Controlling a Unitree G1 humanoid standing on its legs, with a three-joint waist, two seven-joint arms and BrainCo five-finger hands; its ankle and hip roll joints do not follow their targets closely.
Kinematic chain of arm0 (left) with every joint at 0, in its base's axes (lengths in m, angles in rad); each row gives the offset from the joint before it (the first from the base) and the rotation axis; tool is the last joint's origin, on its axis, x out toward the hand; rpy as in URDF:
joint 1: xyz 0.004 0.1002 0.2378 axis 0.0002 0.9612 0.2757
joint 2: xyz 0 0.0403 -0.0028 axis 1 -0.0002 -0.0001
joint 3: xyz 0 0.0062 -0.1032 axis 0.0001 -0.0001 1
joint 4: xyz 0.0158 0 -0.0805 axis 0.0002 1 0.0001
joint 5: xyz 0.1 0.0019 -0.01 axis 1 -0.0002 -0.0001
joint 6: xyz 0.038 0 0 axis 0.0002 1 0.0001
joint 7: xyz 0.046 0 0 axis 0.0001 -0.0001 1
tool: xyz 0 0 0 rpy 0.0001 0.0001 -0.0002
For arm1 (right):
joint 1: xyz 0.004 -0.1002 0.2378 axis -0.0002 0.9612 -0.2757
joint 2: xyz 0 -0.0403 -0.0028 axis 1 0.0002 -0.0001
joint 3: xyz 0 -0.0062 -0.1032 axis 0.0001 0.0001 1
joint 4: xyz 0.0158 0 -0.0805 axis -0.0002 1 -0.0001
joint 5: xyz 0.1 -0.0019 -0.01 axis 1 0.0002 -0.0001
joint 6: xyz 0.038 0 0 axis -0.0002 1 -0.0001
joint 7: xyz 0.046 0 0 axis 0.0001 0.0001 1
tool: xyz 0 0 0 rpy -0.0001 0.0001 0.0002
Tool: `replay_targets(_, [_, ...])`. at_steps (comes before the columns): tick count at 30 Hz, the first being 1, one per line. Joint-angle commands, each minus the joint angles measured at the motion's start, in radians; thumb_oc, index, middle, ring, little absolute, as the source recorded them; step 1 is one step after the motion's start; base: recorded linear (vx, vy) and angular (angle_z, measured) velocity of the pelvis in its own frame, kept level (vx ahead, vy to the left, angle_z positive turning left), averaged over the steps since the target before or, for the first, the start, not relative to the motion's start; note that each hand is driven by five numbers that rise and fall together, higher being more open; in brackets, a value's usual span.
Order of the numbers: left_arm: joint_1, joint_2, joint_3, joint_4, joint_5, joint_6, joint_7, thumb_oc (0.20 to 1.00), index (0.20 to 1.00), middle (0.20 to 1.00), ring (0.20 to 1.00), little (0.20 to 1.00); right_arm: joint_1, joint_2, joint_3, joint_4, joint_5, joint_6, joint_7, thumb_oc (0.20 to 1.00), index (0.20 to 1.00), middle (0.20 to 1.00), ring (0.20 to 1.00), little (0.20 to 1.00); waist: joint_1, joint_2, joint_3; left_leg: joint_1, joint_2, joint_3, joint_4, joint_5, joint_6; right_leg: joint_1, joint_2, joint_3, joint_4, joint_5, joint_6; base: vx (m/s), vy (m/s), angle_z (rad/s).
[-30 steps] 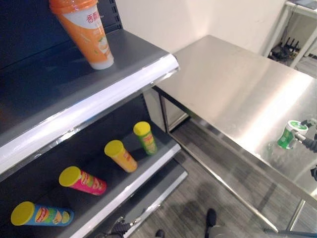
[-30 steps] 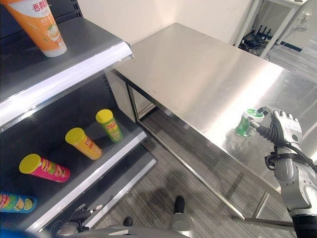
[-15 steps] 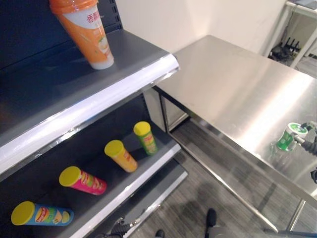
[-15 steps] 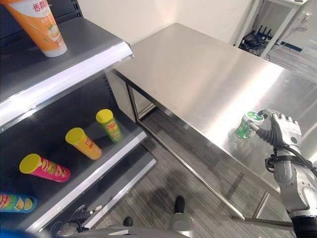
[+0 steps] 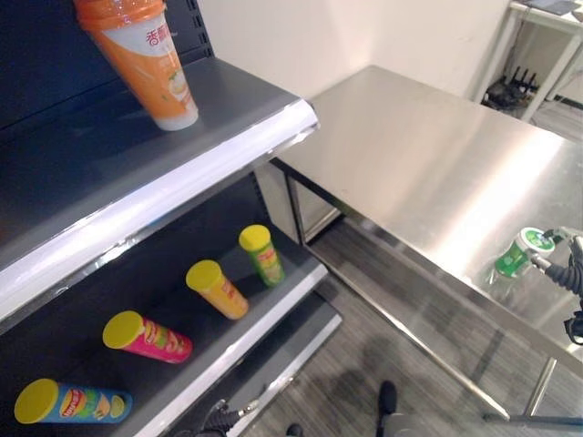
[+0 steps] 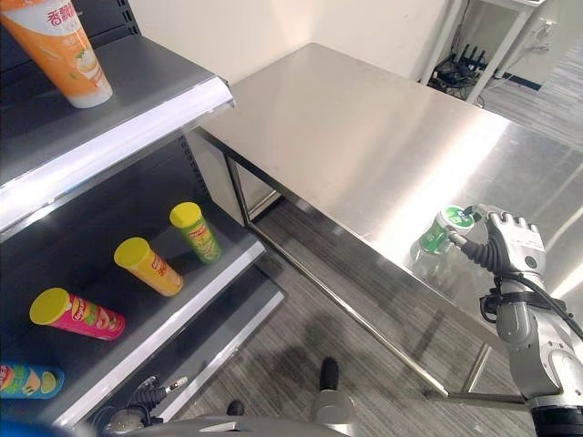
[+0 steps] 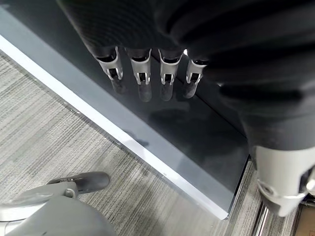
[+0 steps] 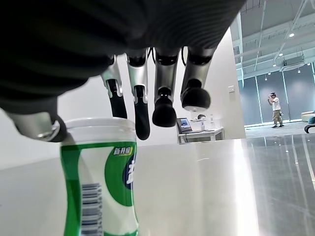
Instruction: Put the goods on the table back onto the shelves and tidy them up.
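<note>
Where the steel table [image 6: 364, 137] runs out toward its near edge, a green-and-white bottle [image 6: 437, 229] with a white lid stands upright on the bare metal. The right hand [image 6: 508, 246] sits just beside it. From the head camera the fingers [image 6: 481, 257] reach toward the bottle, but contact cannot be confirmed there. The right wrist view settles more: the bottle [image 8: 101, 182] stands between the thumb and the row of fingers [image 8: 164, 105], which hang relaxed and spread above and behind the lid, not wrapped round it. The thumb tip lies against or very near the lid's rim; which of the two I cannot tell.

The head views also cover the shelving unit beside the table. An orange cup [image 5: 141, 59] stands upright on the upper shelf [image 5: 164, 173], well back from its white front strip. On the lower shelf [image 5: 228, 341] four yellow-capped crisp tubes stand upright, well apart from one another: a green tube [image 5: 262, 255], an orange tube [image 5: 216, 289], a pink tube [image 5: 148, 336] and a blue tube [image 5: 71, 403].

The left wrist view shows the left hand [image 7: 147, 73] hanging over a dark shelf board with a pale front edge, low above grey carpet [image 7: 54, 132], its fingers straight and holding nothing.
</note>
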Motion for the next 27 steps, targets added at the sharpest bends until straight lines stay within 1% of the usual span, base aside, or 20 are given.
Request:
replay_targets(1, [-0.036,0.067,-0.015,0.032,0.017,-0.027,0.018,1.000,1.000,1.000,1.000,1.000,-0.036,-0.002,-0.006,-0.040,-0.010,-0.003,-0.026,0.413,0.413,0.413,0.413,0.413,0.003,-0.029,-0.003,-0.052,0.005,0.061,0.046,-0.040,0.020,0.048,-0.079,0.012,0.091,-0.185,0.084,0.00,0.000,0.00])
replay_targets(2, [-0.037,0.066,-0.016,0.031,0.016,-0.027,0.018,1.000,1.000,1.000,1.000,1.000,-0.035,0.002,-0.006,-0.042,-0.008,-0.002,-0.029,0.824,0.824,0.824,0.824,0.824,0.002,-0.029,-0.003,-0.051,0.005,0.063,0.047,-0.040,0.020,0.049,-0.080,0.013,0.091,-0.184,0.084,0.00,0.000,0.00])
replay_targets(4, [-0.037,0.065,-0.014,0.031,0.016,-0.027,0.019,1.000,1.000,1.000,1.000,1.000,-0.033,0.010,-0.008,-0.047,-0.009,-0.002,-0.030,1.000,1.000,1.000,1.000,1.000,0.001,-0.029,-0.003,-0.052,0.004,0.065,0.050,-0.041,0.020,0.048,-0.080,0.014,0.092,-0.184,0.084,0.00,0.000,0.00])
replay_targets(19, [-0.042,0.055,-0.010,0.030,0.010,-0.022,0.032,1.000,1.000,1.000,1.000,1.000,-0.024,0.077,-0.052,-0.129,0.033,-0.006,-0.061,1.000,1.000,1.000,1.000,1.000,-0.005,-0.032,-0.002,-0.049,0.007,0.065,0.047,-0.040,0.021,0.049,-0.077,0.013,0.093,-0.187,0.083,0.00,0.000,0.00])
replay_targets(22, [-0.040,0.057,-0.011,0.027,0.010,-0.021,0.030,1.000,1.000,1.000,1.000,1.000,-0.042,0.081,-0.039,-0.121,0.059,-0.010,-0.055,1.000,1.000,1.000,1.000,1.000,-0.001,-0.035,-0.002,-0.050,0.006,0.065,0.049,-0.041,0.021,0.049,-0.077,0.011,0.093,-0.186,0.083,0.00,0.000,0.00])
replay_targets(27, [-0.037,0.061,-0.014,0.020,-0.001,-0.018,0.031,1.000,1.000,1.000,1.000,1.000,-0.074,0.082,-0.002,-0.056,0.087,0.004,-0.047,1.000,1.000,1.000,1.000,1.000,0.010,-0.038,-0.004,-0.049,0.005,0.065,0.048,-0.041,0.022,0.054,-0.079,0.007,0.091,-0.186,0.082,0.00,0.000,0.00])
